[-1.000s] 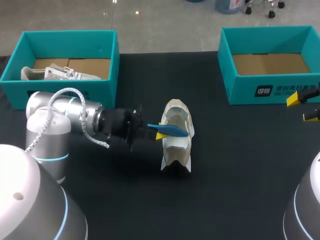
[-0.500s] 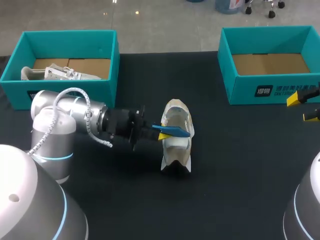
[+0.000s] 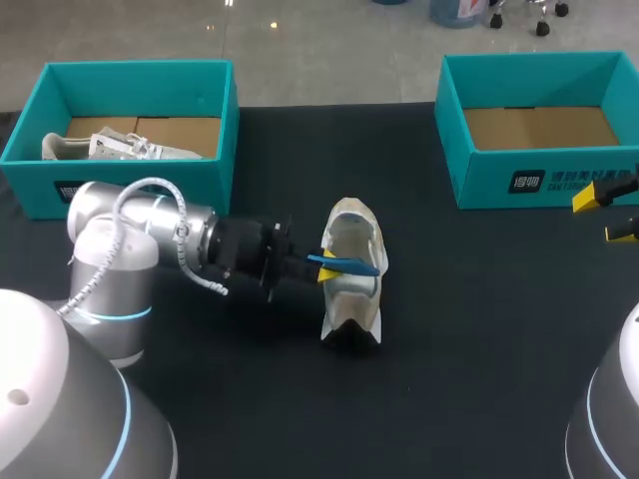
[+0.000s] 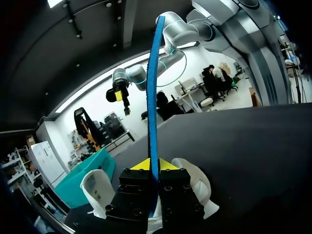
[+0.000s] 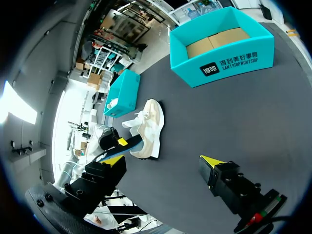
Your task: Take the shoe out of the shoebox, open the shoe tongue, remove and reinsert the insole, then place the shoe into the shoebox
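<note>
A cream shoe [image 3: 351, 299] lies on the black table, toe pointing away from me. My left gripper [image 3: 324, 270] reaches in from the left over the shoe's opening and is shut on a thin blue insole [image 3: 349, 264], which lies across the shoe. In the left wrist view the insole [image 4: 153, 97] stands straight out from between the yellow tips of that gripper [image 4: 153, 165], with the shoe [image 4: 195, 179] under them. My right gripper [image 3: 607, 216] hangs open at the right edge, far from the shoe [image 5: 151, 124]; in its own view this gripper [image 5: 163, 161] holds nothing.
A teal shoebox [image 3: 226, 140] at the back left holds a second pale shoe [image 3: 120, 148]. Another teal shoebox [image 3: 479, 180] at the back right shows only its cardboard floor. Bare black tabletop [image 3: 479, 329] spreads in front of and to the right of the shoe.
The left arm's elbow has shifted a little to the right and the insole has sunk slightly toward the shoe. The grip is unchanged. The right arm has not moved.
</note>
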Tool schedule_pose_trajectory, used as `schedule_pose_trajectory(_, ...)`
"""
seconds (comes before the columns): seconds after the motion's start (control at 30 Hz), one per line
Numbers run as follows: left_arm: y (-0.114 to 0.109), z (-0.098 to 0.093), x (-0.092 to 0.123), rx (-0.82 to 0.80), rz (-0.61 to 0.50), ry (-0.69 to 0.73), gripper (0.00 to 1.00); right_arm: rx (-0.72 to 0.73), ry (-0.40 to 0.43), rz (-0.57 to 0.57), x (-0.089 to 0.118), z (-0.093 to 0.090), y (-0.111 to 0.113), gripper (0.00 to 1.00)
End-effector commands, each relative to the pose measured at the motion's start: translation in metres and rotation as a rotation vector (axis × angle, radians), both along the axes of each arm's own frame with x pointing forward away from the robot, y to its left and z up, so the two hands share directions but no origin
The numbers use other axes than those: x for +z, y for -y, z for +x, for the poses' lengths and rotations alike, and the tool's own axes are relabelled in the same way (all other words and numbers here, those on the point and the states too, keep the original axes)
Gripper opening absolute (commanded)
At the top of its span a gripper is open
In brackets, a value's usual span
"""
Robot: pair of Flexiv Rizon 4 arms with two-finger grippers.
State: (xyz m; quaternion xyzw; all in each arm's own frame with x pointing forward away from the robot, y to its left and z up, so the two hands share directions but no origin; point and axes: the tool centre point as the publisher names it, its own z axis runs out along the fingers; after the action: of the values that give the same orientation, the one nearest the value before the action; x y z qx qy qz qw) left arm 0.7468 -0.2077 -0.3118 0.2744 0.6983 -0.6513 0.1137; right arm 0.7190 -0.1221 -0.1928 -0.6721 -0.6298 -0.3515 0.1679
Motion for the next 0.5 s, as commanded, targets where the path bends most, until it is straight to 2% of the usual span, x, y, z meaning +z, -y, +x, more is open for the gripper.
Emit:
schedule_pose_trajectory(0.03, 0.005, 0.003, -0.006, 0.004, 0.001, 0.008, 0.0, -0.002, -0.001, -0.003, 0.0, -0.001, -0.001, 1.0)
schedule_pose_trajectory(0.5, 0.015, 0.017, -0.018, 0.063, 0.033, -0.001, 0.0, -0.002, -0.001, -0.003, 0.0, -0.001, -0.001, 1.0)
